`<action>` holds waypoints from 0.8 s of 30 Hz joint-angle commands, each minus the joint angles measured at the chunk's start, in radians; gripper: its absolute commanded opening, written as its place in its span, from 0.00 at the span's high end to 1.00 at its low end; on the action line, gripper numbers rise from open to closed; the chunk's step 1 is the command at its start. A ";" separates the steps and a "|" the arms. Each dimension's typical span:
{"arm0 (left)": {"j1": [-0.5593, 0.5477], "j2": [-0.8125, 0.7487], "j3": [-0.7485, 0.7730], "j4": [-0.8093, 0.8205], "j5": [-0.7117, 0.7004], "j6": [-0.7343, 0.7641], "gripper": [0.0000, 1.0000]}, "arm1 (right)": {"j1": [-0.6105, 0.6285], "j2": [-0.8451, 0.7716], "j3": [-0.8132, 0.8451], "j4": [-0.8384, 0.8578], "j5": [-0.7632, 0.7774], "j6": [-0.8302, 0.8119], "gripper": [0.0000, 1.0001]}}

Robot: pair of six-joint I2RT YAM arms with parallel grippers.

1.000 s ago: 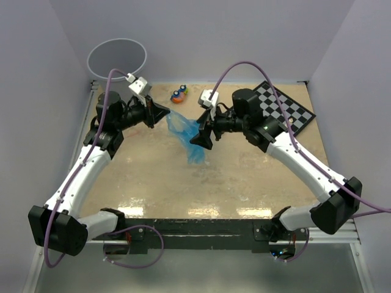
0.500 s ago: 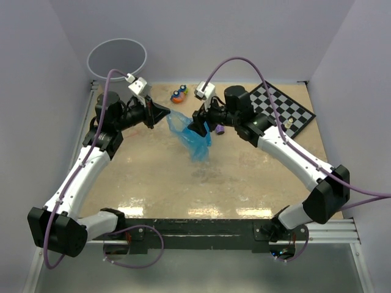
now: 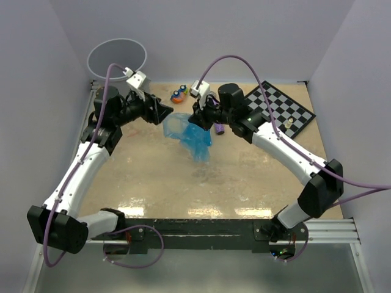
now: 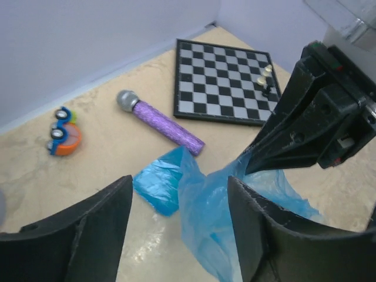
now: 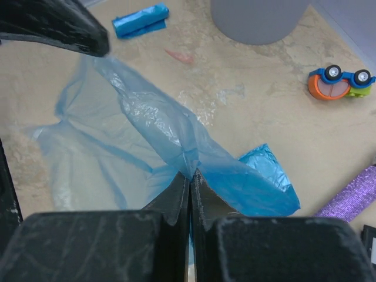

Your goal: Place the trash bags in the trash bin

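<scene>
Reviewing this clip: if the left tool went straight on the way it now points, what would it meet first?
Most likely the blue trash bag, pinched in the shut right tool. It sits squarely ahead of the open left tool. The right tool appears just behind it, though depth is hard to judge.

Three blue trash bags (image 5: 153,123) in all, one loose sheet, one folded flat (image 4: 157,187) and one short roll (image 5: 140,19) — plus one grey bin (image 5: 258,20), one toy car (image 4: 61,130), one purple microphone (image 4: 164,123), one chessboard (image 4: 226,79) and one small red scrap (image 5: 179,56).
</scene>
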 commanded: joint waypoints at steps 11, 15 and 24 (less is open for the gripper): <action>-0.001 -0.205 0.029 -0.325 0.214 -0.033 0.65 | -0.043 0.127 0.223 0.162 0.082 0.436 1.00; -0.026 -0.113 -0.019 -0.190 0.301 -0.187 0.52 | -0.045 0.138 0.238 0.165 0.145 0.436 1.00; -0.015 0.073 0.042 0.026 0.224 -0.399 0.27 | -0.045 0.136 0.212 0.182 0.175 0.410 1.00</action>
